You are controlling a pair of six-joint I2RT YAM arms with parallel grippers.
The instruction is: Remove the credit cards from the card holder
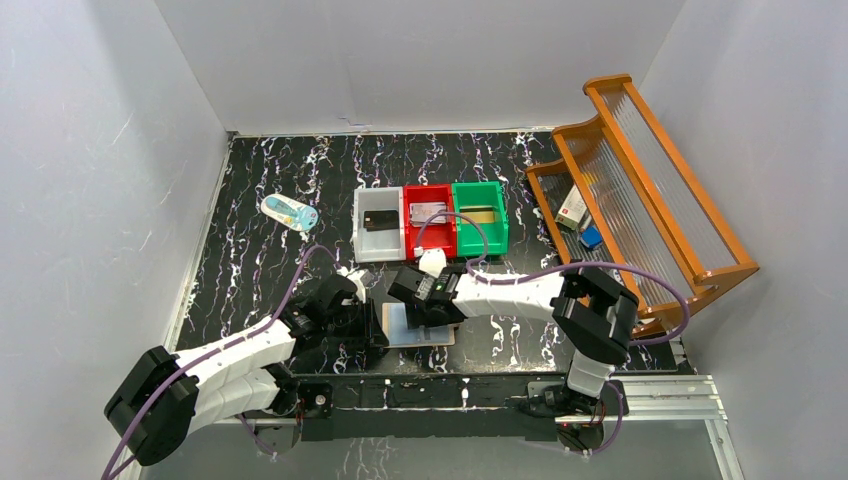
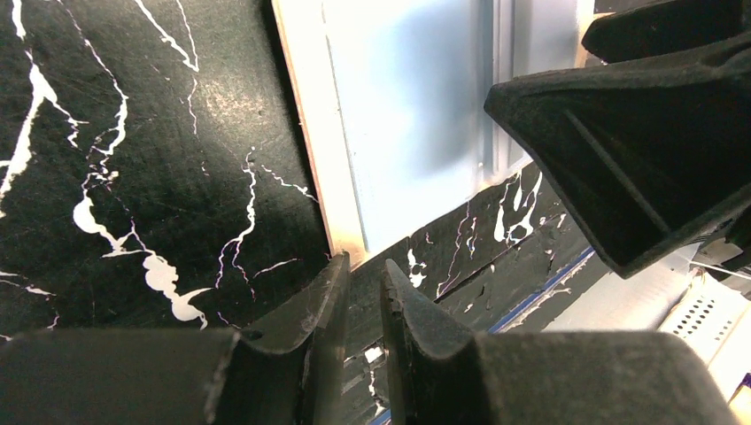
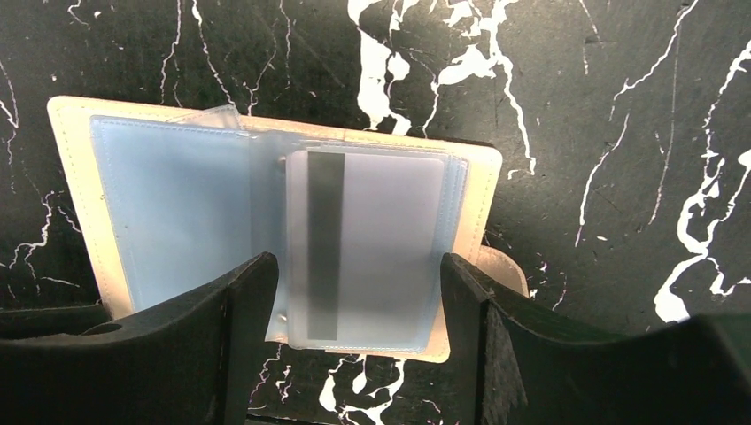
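Note:
The card holder [image 3: 168,212] lies open on the black marbled table, beige rim up and pale blue sleeves showing. Its right sleeve holds a grey credit card [image 3: 390,221] with a dark stripe. My right gripper [image 3: 357,261] hovers over that sleeve, open, one finger at each side of the card. My left gripper [image 2: 363,270] is at the holder's [image 2: 407,115] near left corner, nearly shut with nothing between its fingers. In the top view only my right gripper is over the holder [image 1: 440,333]. A black card [image 1: 380,221], a silvery card [image 1: 428,211] and a gold card [image 1: 480,215] lie in bins.
White [image 1: 362,240], red [image 1: 410,240] and green [image 1: 500,235] bins stand in a row behind the holder. A wooden rack [image 1: 640,190] with small boxes [image 1: 572,210] fills the right side. A blue-white packet [image 1: 290,212] lies at the back left.

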